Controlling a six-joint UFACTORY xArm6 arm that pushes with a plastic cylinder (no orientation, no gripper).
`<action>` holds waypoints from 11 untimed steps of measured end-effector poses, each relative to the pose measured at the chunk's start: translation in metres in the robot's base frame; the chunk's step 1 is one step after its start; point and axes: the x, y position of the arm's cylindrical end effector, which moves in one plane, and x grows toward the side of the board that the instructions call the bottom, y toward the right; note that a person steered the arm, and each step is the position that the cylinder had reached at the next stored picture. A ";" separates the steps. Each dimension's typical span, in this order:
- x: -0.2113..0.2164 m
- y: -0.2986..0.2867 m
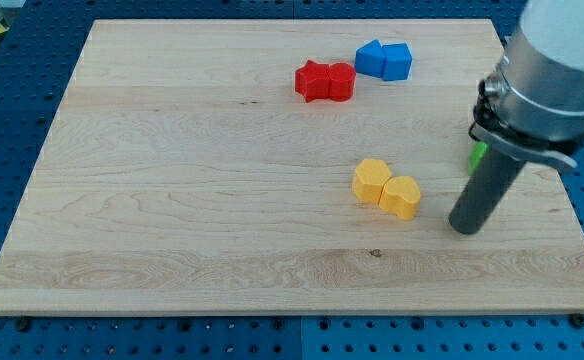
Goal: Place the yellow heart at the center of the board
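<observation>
- Right of the board's (172,200) middle sit two yellow blocks touching: the yellow heart (401,197) lower right, a yellow block (371,180) upper left.
- Just right of the heart, apart from it, my tip (464,228) rests on the wood; no pincer here, only a plain rod holding nothing.
- Behind the rod, a green block (479,155) peeks out.
- Toward the view's top, two red blocks (324,81) and two blue blocks (384,61) sit in touching pairs.
</observation>
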 end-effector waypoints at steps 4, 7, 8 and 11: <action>-0.006 -0.099; -0.054 -0.159; -0.057 -0.195; -0.092 -0.235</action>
